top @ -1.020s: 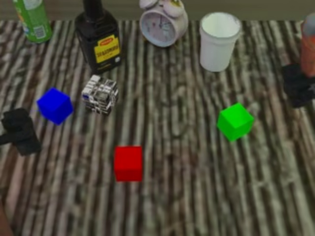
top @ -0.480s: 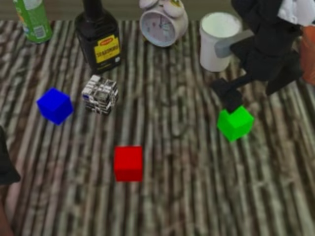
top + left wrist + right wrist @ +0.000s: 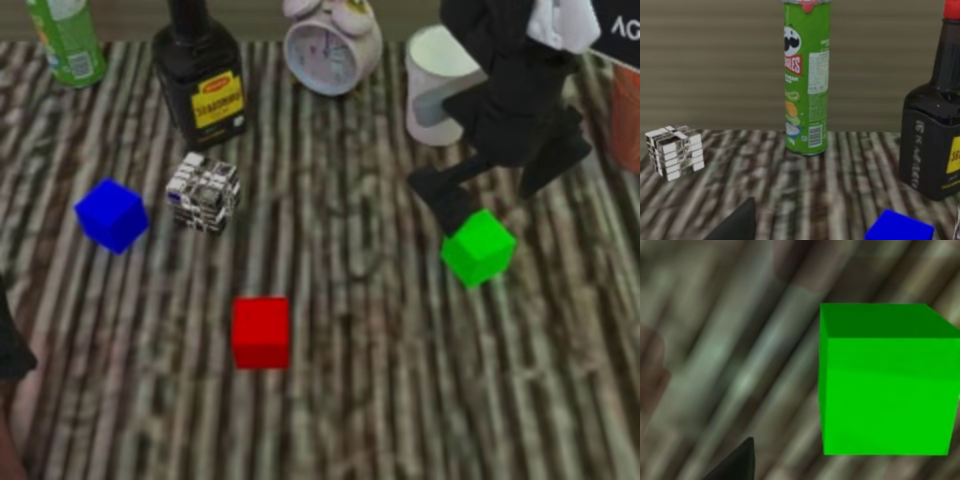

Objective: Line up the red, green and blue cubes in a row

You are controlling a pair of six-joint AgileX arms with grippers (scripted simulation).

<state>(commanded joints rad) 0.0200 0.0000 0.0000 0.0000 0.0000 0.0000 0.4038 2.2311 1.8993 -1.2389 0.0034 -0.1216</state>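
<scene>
Striped wooden table (image 3: 350,400) carries green cube (image 3: 479,247) beneath right pincer (image 3: 490,195).

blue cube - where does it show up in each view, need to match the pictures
Top view: the blue cube sits toward the table's left side, just left of the mirrored puzzle cube.
Left wrist view: only its top shows, cut off by the picture's lower edge.
Right wrist view: not in it; only the green cube shows.
Shared landmark: the dark sauce bottle, in the top and left wrist views.
</scene>
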